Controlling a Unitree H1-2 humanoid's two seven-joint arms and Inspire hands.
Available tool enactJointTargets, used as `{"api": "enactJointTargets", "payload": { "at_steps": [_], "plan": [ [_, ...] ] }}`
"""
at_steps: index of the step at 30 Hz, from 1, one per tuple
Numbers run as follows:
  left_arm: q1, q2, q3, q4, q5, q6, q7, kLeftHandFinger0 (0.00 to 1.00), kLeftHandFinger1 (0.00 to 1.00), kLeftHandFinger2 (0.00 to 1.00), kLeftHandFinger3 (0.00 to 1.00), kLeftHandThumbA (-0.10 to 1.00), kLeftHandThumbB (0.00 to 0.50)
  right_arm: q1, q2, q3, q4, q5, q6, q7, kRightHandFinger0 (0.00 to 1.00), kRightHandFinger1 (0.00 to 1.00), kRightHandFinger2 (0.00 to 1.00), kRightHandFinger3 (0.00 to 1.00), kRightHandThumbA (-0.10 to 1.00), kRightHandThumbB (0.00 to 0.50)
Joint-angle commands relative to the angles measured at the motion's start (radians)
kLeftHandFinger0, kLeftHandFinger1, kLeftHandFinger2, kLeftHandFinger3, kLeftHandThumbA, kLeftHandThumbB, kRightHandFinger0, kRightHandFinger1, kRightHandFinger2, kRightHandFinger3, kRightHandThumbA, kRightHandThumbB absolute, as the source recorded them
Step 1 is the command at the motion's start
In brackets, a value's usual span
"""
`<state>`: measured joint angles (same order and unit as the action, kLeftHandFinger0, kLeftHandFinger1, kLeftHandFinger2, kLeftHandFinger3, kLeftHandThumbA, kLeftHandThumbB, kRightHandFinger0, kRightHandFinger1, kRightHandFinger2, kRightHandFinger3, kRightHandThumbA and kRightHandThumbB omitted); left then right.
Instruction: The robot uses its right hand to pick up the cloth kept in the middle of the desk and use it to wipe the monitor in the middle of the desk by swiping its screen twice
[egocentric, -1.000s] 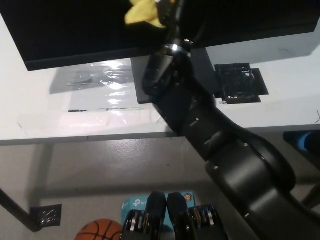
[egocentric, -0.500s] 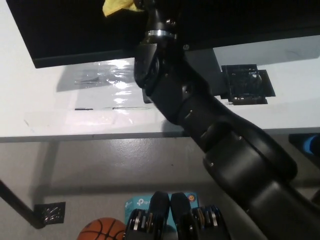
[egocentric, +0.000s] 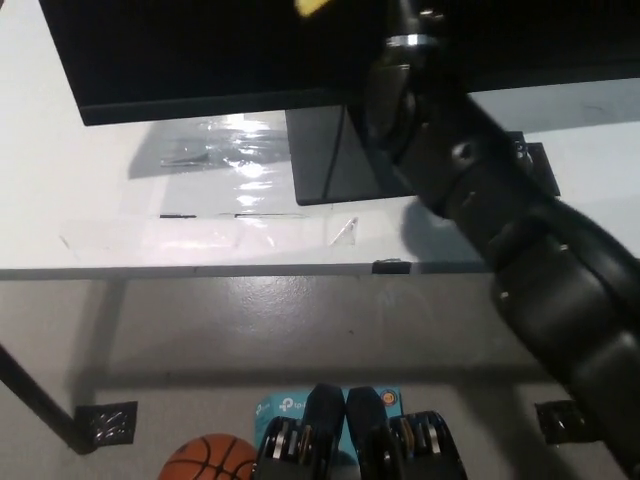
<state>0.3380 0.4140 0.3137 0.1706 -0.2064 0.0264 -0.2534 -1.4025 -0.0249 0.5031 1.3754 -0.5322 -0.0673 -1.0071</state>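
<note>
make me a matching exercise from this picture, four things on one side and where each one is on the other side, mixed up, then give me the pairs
Things:
1. yellow cloth
2. basketball
3. monitor stand base
4. black right arm

Places:
A. on the floor, at the bottom left of the picture
B. on the white desk, under the monitor
C. at the very top edge, against the dark screen
D. reaching up from the lower right across the desk edge

Pairs: 1-C, 2-A, 3-B, 4-D

White desk (egocentric: 120, 215), grey floor (egocentric: 250, 330)
</note>
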Motion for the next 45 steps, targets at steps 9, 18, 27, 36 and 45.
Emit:
{"api": "enactJointTargets", "payload": {
  "at_steps": [9,18,27,36,45],
  "plan": [
    [0.036,0.012,0.044,-0.007,-0.035,-0.012,-0.001,0.49,0.53,0.63,0.77,-0.08,0.188,0.107,-0.222,0.001,-0.019,-0.045,0.049,0.003,0.00,0.00,0.18,0.12,-0.10,0.236],
    [0.043,0.010,0.045,-0.013,-0.027,-0.019,0.002,0.50,0.53,0.63,0.77,-0.06,0.187,0.227,-0.334,-0.033,-0.015,-0.021,0.000,0.017,0.00,0.02,0.41,0.02,-0.10,0.225],
    [0.035,0.019,0.044,0.007,-0.028,-0.020,-0.006,0.48,0.52,0.62,0.76,-0.05,0.205,0.223,-0.297,-0.055,-0.038,-0.031,0.030,0.015,0.00,0.05,0.50,0.29,-0.10,0.176],
    [0.045,0.018,0.040,0.009,-0.024,-0.033,-0.012,0.47,0.52,0.64,0.76,-0.08,0.172,0.180,-0.232,-0.071,-0.091,-0.024,0.027,-0.004,0.00,0.00,0.18,0.27,-0.10,0.233],
    [0.069,0.018,0.032,-0.012,-0.019,-0.047,-0.018,0.46,0.53,0.66,0.77,-0.05,0.182,0.137,-0.187,-0.076,-0.094,-0.028,0.100,0.015,0.00,0.00,0.18,0.21,-0.10,0.217]
  ]
}}
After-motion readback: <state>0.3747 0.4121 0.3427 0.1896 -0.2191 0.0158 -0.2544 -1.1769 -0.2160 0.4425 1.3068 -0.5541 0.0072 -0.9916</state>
